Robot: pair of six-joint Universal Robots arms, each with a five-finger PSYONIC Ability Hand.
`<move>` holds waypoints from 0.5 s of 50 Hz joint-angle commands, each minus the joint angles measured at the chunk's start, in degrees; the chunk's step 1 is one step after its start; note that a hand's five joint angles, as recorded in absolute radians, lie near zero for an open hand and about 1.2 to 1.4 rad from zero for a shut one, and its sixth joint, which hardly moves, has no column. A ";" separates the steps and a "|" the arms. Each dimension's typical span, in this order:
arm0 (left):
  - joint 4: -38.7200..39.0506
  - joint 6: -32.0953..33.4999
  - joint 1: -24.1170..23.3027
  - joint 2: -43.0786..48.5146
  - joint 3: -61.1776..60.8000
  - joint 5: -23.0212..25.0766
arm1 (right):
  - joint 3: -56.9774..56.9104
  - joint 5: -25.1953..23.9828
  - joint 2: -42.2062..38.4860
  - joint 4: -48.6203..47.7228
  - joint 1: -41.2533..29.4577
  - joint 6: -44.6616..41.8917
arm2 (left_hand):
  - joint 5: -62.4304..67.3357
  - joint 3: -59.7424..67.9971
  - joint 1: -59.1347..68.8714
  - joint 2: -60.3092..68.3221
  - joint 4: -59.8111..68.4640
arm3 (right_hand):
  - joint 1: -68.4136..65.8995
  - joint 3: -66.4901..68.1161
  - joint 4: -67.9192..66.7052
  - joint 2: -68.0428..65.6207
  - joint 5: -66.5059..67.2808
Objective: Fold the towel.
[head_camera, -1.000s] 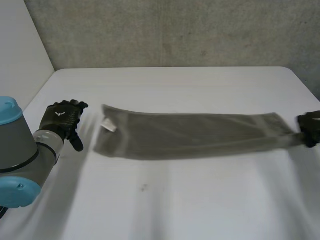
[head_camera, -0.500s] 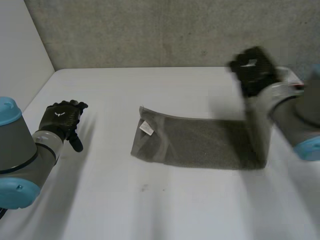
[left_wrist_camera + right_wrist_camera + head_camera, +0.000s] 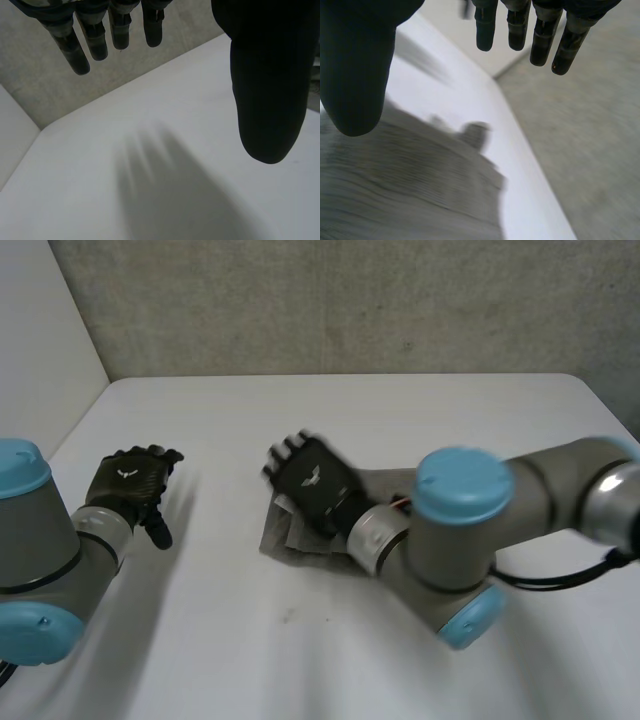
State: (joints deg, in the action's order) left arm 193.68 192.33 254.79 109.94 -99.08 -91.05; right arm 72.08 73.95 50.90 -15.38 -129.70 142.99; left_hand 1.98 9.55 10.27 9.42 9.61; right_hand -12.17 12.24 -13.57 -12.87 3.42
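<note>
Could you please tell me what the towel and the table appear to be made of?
The towel looks like thin, matte grey-brown woven cloth: fine ribbed lines show, and it lies limp and creased. The table seems smooth, matte white laminate or painted board; which is unclear.

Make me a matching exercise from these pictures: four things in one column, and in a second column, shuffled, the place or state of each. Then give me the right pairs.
Column one:
1. left hand
2. right hand
3. towel
4. table

Column two:
A. white, bears the towel
B. open, above the towel
C. open, over bare table, apart from the towel
D. grey, lying partly under the right hand

Pairs: 1-C, 2-B, 3-D, 4-A.
</note>
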 commanded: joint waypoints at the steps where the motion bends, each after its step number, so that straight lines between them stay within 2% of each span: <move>1: -0.06 -1.95 -5.69 0.01 3.61 0.00 | 9.57 3.75 13.79 0.18 8.85 16.88 | -1.98 0.45 -0.27 0.58 0.39 | 2.17 -2.24 3.57 2.87 -3.42; 5: -0.06 -3.79 -7.81 0.80 6.43 0.08 | 16.84 3.31 17.65 0.27 14.10 22.50 | -1.98 0.45 -0.27 0.58 0.39 | 2.17 -2.24 3.57 2.87 -3.42; 7: -0.06 -4.59 -9.14 1.68 8.20 0.09 | 19.30 3.31 18.18 0.18 16.04 22.68 | -1.98 0.45 -0.27 0.58 0.39 | 2.17 -2.24 3.57 2.87 -3.42; 9: -0.23 -5.38 -13.07 5.09 12.57 0.09 | 21.61 3.31 18.89 0.18 17.47 22.60 | -1.60 0.83 0.11 0.96 0.77 | 2.17 -2.24 3.57 2.87 -3.42; 10: -0.23 -5.38 -13.09 5.11 12.60 0.09 | 23.70 3.31 19.67 0.18 18.77 22.68 | -1.60 0.83 0.11 0.96 0.77 | 2.17 -2.24 3.57 2.87 -3.42; 12: -0.85 -5.38 -16.33 8.70 17.14 0.09 | 25.65 3.40 20.12 0.18 20.01 23.04 | -0.26 2.17 1.45 2.30 2.11 | 2.17 -2.24 3.57 2.87 -3.42; 17: -1.11 -5.30 -18.28 13.27 21.64 0.00 | 30.14 3.57 20.29 0.18 24.67 23.48 | -0.25 2.17 1.46 2.31 2.12 | 2.17 -2.24 3.57 2.87 -3.42; 20: -1.02 -5.38 -18.89 15.03 22.87 -0.09 | 31.72 3.31 19.50 0.18 26.26 23.56 | -0.25 2.17 1.46 2.31 2.12 | -2.79 2.73 -1.39 -2.09 1.55; 22: -1.02 -5.38 -19.16 15.56 23.14 -0.18 | 32.25 2.96 16.27 0.18 26.95 23.21 | -0.25 2.17 1.46 2.31 2.12 | -17.00 16.93 -15.59 -16.30 15.75; 23: -1.02 -5.38 -19.16 15.57 23.14 -0.18 | 32.25 2.96 16.25 0.18 26.96 23.21 | -0.25 2.17 1.46 2.31 2.12 | -17.09 17.02 -15.69 -16.39 15.84; 25: -1.11 -5.56 -19.16 15.83 22.79 -0.44 | 31.81 3.13 13.71 -0.17 27.40 22.60 | -0.42 2.01 1.29 2.14 1.95 | -35.16 35.10 -33.76 -34.46 33.92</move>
State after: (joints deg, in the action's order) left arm 192.59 186.90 235.97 124.05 -76.77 -91.13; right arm 103.68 77.23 69.83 -15.20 -103.69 166.50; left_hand 1.98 9.86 10.27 9.95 9.76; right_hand -17.94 20.41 -20.44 -20.55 10.23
